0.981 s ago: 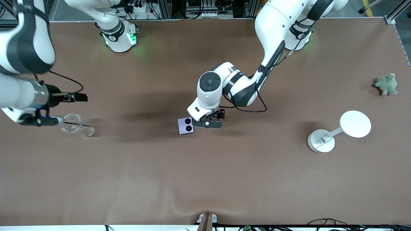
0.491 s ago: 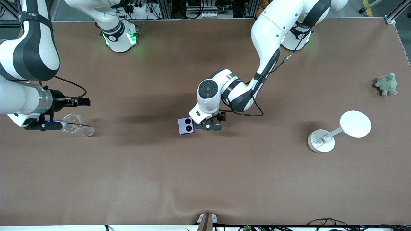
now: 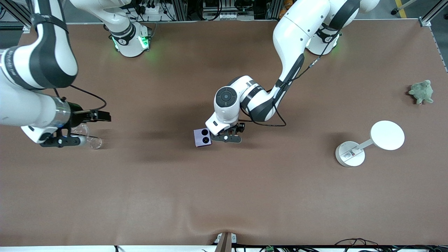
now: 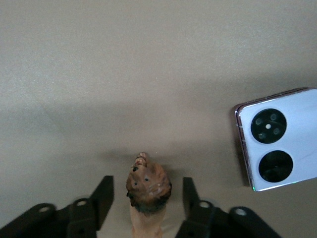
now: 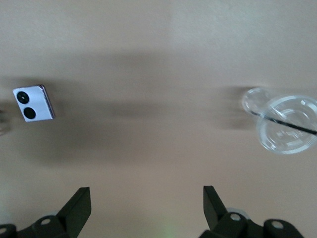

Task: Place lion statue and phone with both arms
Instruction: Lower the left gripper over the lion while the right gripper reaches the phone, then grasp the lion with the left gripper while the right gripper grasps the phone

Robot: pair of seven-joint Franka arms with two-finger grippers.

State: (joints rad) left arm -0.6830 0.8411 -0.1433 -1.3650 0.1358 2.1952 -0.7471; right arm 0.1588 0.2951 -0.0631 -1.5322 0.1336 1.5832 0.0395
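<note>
The lion statue (image 4: 147,193), a tiny orange-brown figure with a darker mane, sits between the two fingers of the left gripper (image 4: 147,198). In the left wrist view the fingers stand a little apart from its sides, with a gap showing on each, so the pincer looks open around the lion, not squeezing it. The lion rests on the table (image 3: 224,196). In the front view the left arm hides the lion.

Just beside it, toward the right arm's end of the table, the phone (image 3: 202,137) lies flat near the middle of the table, its two black camera circles facing up. Nothing touches it. The left gripper (image 3: 226,137) is low, right next to the phone.

The right gripper (image 3: 66,141) is over a clear plastic cup (image 3: 93,142) lying near the right arm's end of the table, well apart from the phone. Its fingers are spread wide and hold nothing; the right wrist view shows bare table between them.

Toward the left arm's end stand a white round-headed lamp (image 3: 371,142) and, farther from the front camera, a green plush turtle (image 3: 421,91).

Judging from this, the phone seems already set down, and the lion is still to be picked up from beside it. What probably remains is for the left gripper to grip the lion and lift it.
</note>
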